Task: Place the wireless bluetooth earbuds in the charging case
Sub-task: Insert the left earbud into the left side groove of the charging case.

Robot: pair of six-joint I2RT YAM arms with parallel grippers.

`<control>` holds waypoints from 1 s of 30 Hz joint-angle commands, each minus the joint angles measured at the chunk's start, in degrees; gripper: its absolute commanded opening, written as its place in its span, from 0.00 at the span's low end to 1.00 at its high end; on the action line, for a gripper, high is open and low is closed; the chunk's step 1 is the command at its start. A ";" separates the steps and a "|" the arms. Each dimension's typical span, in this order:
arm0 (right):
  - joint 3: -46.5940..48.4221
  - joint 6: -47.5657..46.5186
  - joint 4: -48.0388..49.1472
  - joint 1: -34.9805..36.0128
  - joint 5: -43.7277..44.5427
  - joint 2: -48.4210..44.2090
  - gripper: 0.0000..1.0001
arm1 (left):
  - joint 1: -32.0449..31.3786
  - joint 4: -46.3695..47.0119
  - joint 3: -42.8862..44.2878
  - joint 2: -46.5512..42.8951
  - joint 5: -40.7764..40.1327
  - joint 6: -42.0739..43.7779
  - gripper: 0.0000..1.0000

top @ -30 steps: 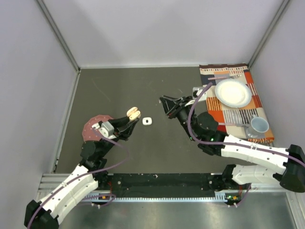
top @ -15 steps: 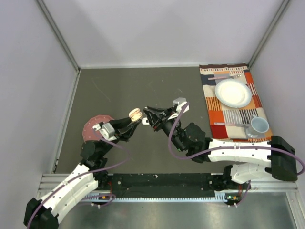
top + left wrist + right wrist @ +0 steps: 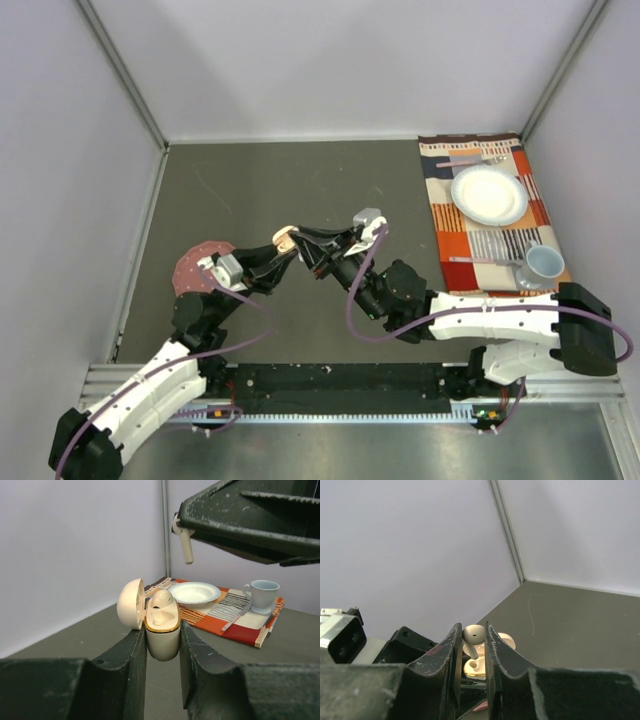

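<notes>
From above, the right gripper [image 3: 303, 243] covers only the right edge of the case [image 3: 163, 642]. We count one case and one earbud [image 3: 185, 544] for certain; a second seems seated inside, unconfirmed. The left gripper [image 3: 161, 634] clamps the open case. The right gripper pinches the earbud just above it.

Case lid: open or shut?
Open. The lid is swung back beside the case, which the left gripper holds.

open peach charging case [image 3: 162, 642] upright, 1 seated earbud [image 3: 162, 601] inside, 1 pale earbud [image 3: 184, 542] stem-down above
</notes>
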 commanded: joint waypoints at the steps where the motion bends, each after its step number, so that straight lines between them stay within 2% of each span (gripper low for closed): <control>1: 2.46 -0.89 4.00 0.83 -2.35 2.24 0.00 | -0.23 6.00 1.47 0.60 0.72 -1.71 0.00; 14: 2.99 -1.59 7.26 0.92 -4.81 6.99 0.00 | -0.14 6.26 0.94 0.51 0.72 -2.24 0.00; 30: 2.12 -2.38 8.14 1.00 -2.97 8.14 0.00 | -0.23 6.61 0.07 -0.46 -0.50 -2.06 0.00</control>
